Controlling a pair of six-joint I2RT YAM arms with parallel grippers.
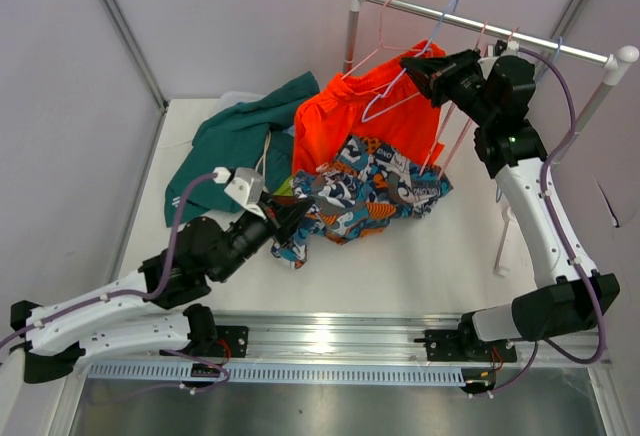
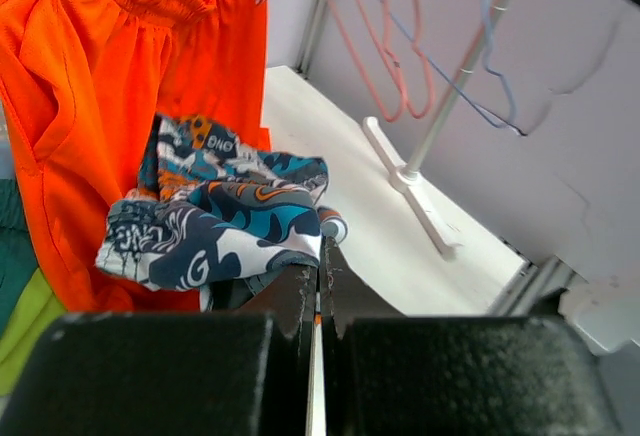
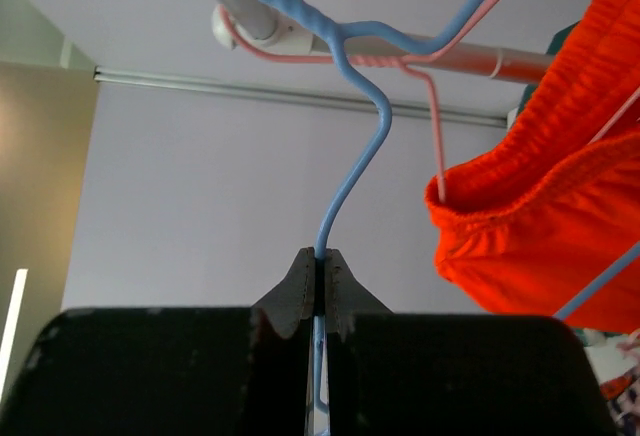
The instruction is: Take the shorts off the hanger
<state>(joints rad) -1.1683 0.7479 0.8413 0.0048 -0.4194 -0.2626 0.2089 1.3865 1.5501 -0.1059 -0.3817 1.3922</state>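
The bright orange shorts [image 1: 350,121] hang from a pink hanger [image 3: 432,126] on the rack bar [image 1: 480,28]; they also show in the right wrist view [image 3: 530,226]. My right gripper [image 1: 415,68] is up at the bar, shut on the wire of a bare blue hanger [image 3: 355,156]. The teal-white-orange print shorts [image 1: 375,191] hang in the air above the table. My left gripper [image 2: 320,271] is shut at their near edge, with a thin white-orange strip between its jaws. Dark teal shorts [image 1: 245,136] and a sliver of lime green shorts [image 1: 283,188] lie at the left.
The white rack's post and foot [image 2: 415,191] stand on the table's right side, with several empty wire hangers on the bar. A pale cloth [image 1: 232,99] peeks out behind the teal pile. Grey walls close in the table on all far sides.
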